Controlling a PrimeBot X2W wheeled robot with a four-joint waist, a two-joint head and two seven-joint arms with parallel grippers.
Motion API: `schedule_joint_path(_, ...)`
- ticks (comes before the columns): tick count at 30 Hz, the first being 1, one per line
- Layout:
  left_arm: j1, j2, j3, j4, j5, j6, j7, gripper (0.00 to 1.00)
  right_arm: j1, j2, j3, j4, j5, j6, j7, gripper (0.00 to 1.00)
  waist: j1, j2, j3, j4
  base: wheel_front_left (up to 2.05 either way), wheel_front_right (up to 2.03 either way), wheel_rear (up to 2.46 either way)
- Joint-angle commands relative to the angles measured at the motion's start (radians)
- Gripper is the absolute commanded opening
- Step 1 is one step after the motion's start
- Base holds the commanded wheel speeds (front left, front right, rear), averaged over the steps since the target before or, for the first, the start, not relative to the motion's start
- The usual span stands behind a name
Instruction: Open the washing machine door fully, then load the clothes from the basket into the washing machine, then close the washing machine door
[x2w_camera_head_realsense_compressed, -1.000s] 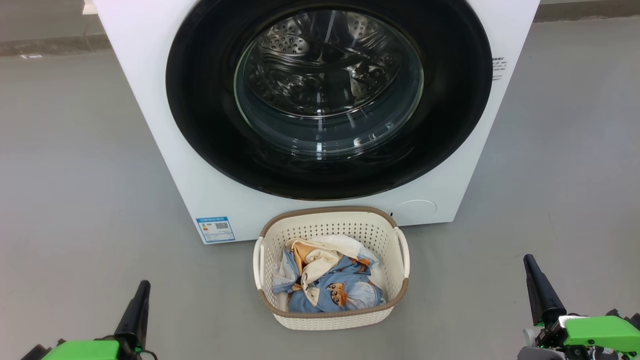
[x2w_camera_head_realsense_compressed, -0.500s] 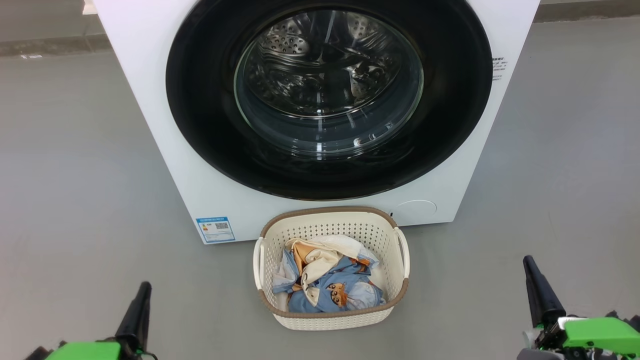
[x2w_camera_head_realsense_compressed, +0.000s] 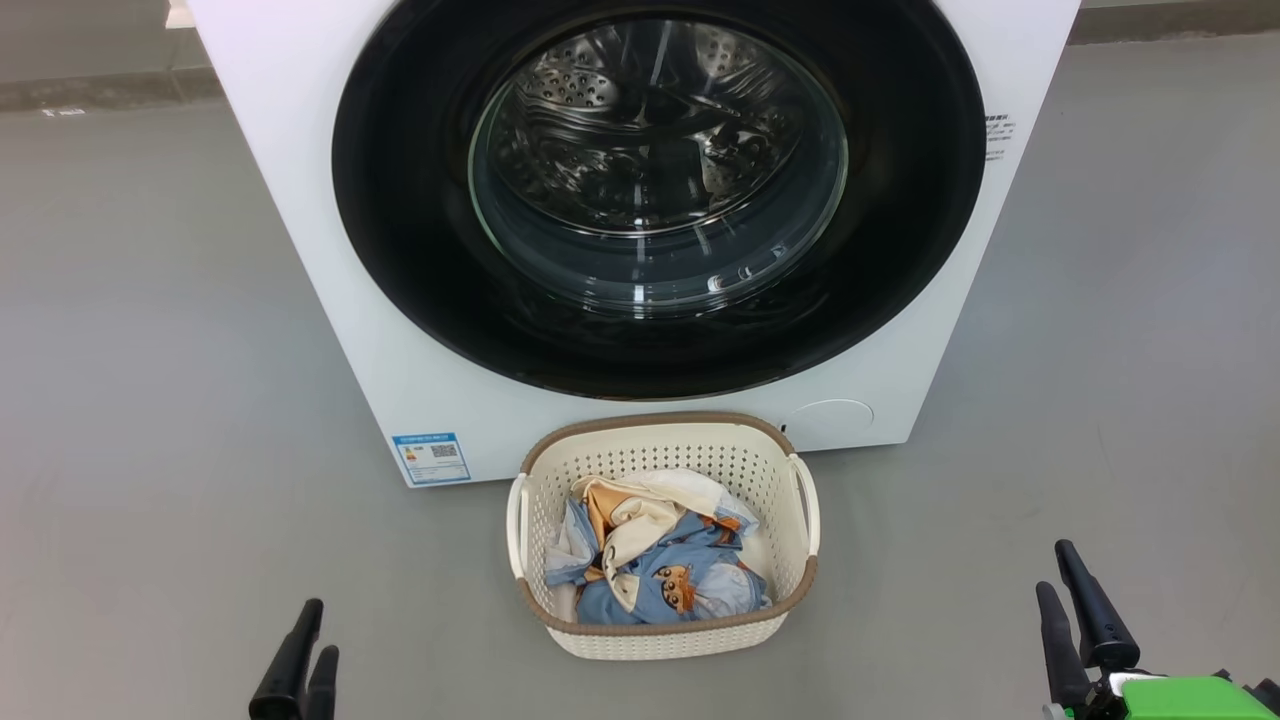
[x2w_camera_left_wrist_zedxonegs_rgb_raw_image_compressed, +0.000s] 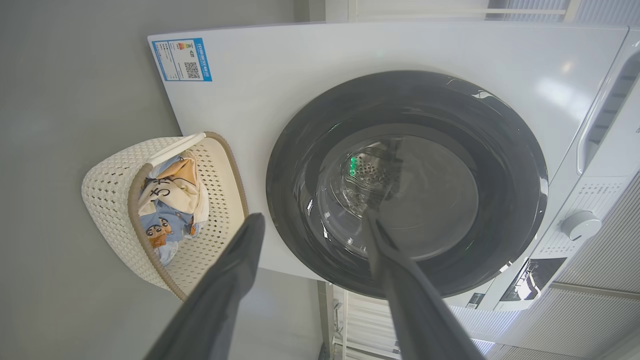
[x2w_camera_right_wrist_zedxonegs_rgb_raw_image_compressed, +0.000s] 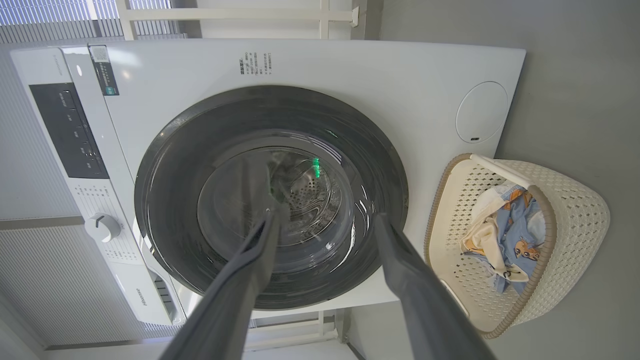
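Note:
The white washing machine stands straight ahead, and the washing machine door, with its black rim and clear glass bowl, lies shut flat against its front. The basket sits on the floor just before the machine, holding the clothes, a heap of light-blue printed and cream pieces. My left gripper is low at the left of the basket, open and holding nothing. My right gripper is low at the right, also open and holding nothing. In the wrist views the left gripper and right gripper point at the door from a distance.
Grey floor spreads on both sides of the machine. A blue label marks its lower left corner and a round cover its lower right. The control panel with a knob is at the machine's top.
Both grippers have gone from shut to open, each now showing two separate fingers. Both have dropped lower in the head view; machine and basket are unmoved.

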Motion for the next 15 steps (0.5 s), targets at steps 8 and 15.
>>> schedule_joint_path(8,-0.034,0.016,-0.013,-0.041,0.065,-0.004,-0.031,1.0,-0.008,-0.008,-0.005,-0.058,-0.066,0.0,-0.029,1.0,-0.0001,-0.0001,0.002,0.001,0.0,0.0,0.0)
schedule_joint_path(15,-0.038,0.017,-0.019,-0.05,0.15,-0.005,-0.051,1.0,-0.005,-0.009,-0.011,-0.084,-0.172,0.0,-0.05,1.0,-0.0001,-0.0001,0.003,0.003,0.0,0.0,0.0)
